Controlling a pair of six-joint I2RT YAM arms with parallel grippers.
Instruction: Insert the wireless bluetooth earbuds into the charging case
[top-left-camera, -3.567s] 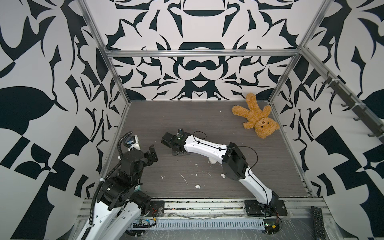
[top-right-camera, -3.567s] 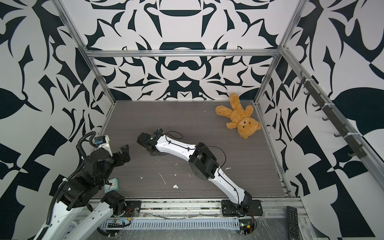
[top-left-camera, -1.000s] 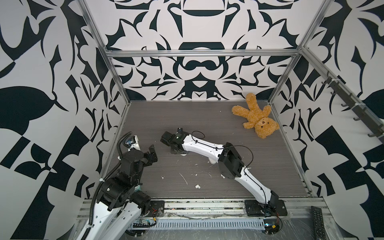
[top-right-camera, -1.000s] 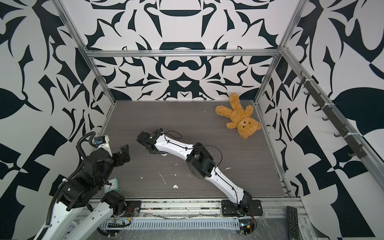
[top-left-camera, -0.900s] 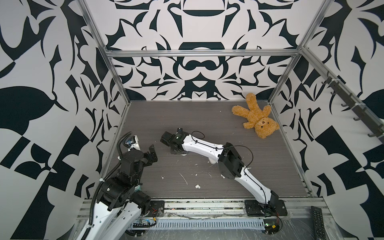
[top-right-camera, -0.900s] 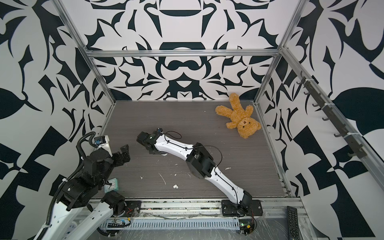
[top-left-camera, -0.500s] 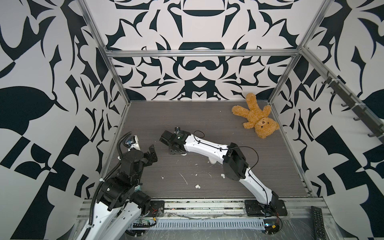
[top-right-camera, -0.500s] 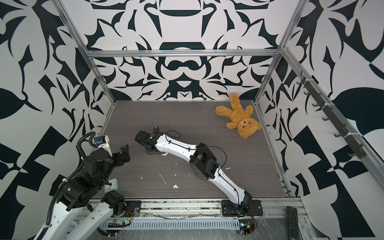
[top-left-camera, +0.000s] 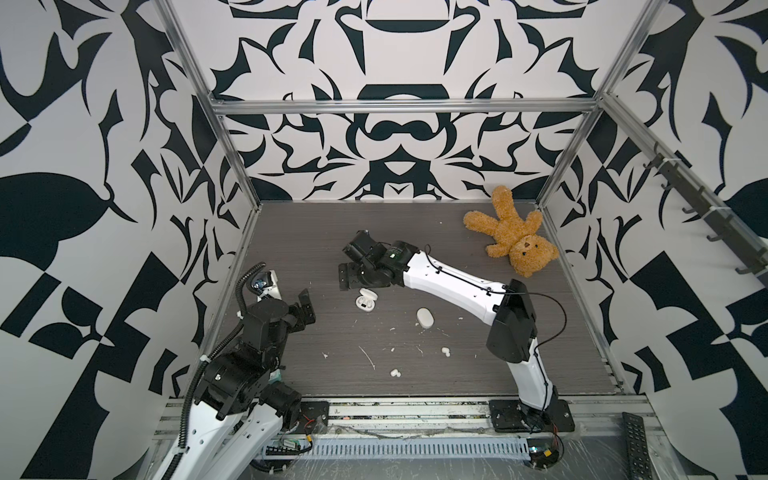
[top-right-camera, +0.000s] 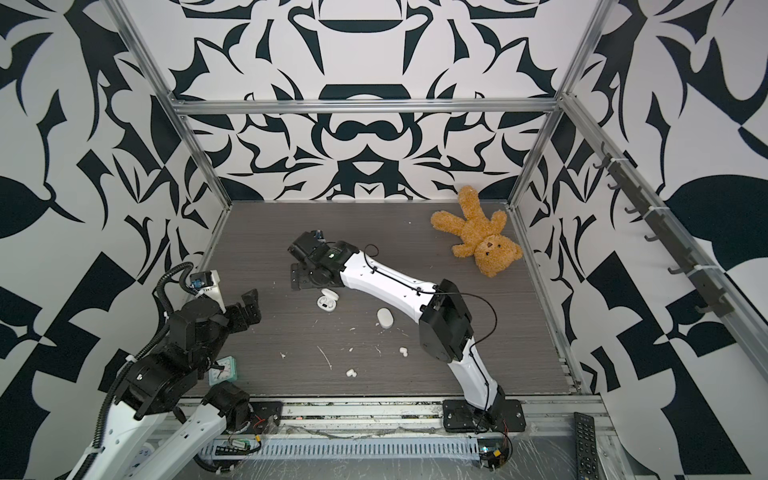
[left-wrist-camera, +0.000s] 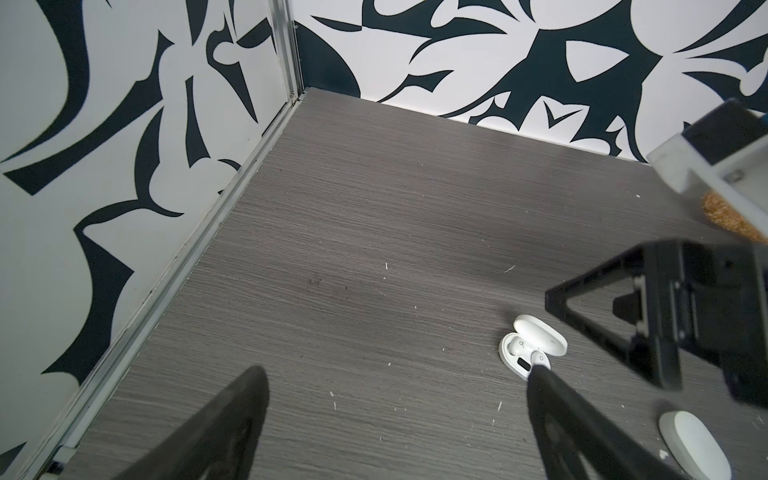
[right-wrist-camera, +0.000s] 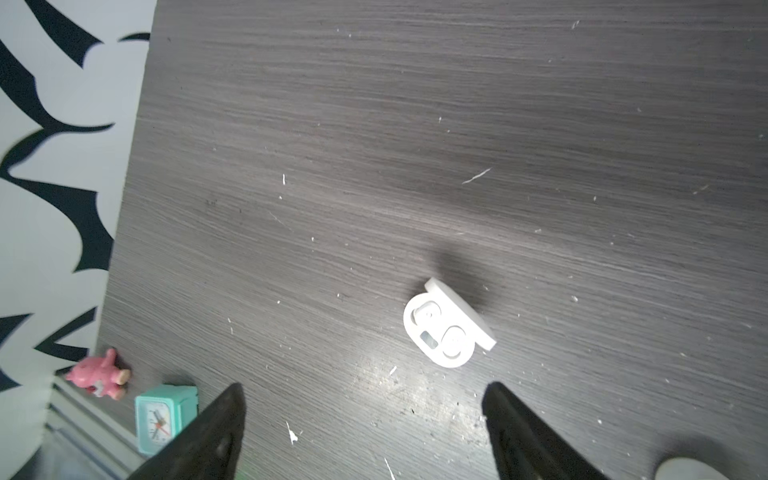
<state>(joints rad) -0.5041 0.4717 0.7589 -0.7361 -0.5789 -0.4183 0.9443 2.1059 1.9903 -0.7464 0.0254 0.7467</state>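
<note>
Right gripper (right-wrist-camera: 363, 386): jaws spread wide, holding nothing, poised close to the open white oval plastic charging case (right-wrist-camera: 440, 332), left of centre on the dark grey wood-grain bench (top-left-camera: 415, 232). Two tiny white glossy earbuds (right-wrist-camera: 453, 338) sit in its wells. Two loose earbuds (top-left-camera: 446, 351) lie nearer the front edge. Left gripper (left-wrist-camera: 397, 370): wide open, empty.

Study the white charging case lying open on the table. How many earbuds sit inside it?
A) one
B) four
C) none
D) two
D: the right wrist view shows the open charging case with two earbuds seated in it, one in each well on either side of a small dark slot.
</note>
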